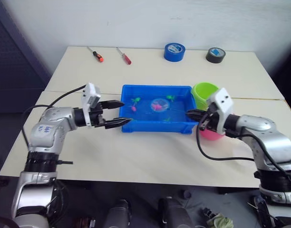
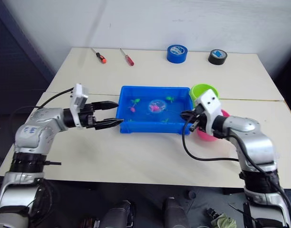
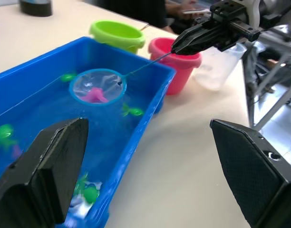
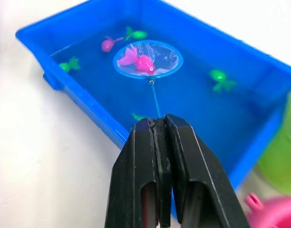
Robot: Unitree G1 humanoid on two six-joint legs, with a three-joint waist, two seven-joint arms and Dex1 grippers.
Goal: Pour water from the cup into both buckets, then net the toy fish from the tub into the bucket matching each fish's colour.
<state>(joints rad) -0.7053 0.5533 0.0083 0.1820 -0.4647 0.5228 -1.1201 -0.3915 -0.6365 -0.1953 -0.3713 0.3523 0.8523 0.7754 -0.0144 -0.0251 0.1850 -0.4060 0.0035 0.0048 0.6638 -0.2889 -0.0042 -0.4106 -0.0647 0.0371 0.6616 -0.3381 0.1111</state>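
- The right gripper has its two black fingers pressed together on the thin handle of the net; the left gripper holds nothing, its fingers spread wide apart.
- The net's blue-rimmed hoop sits over the water near the middle of the tub, and a pink fish lies inside the hoop.
- The stick handle runs from the hoop back to the right gripper, which hovers at the tub's right end.
- Other toy fish are loose in the tub: a second pink fish beside a green fish just past the hoop, another green fish toward one end, and one more green fish toward the other (a further green one is half hidden by the near wall).
- The tub is a shallow bright blue rectangular tray, resting on the pale table.
- The lime green bucket stands just beside the tub's right far corner; the pink bucket stands next to it, nearer the robot, partly behind the right gripper.
- The clear cup stands nearer the robot than the pink bucket, close to it.
- The left gripper points at the tub's left end, just short of its wall.
- Along the far table edge lie two screwdrivers, a blue tape roll and a black tape roll, well apart from the tub.
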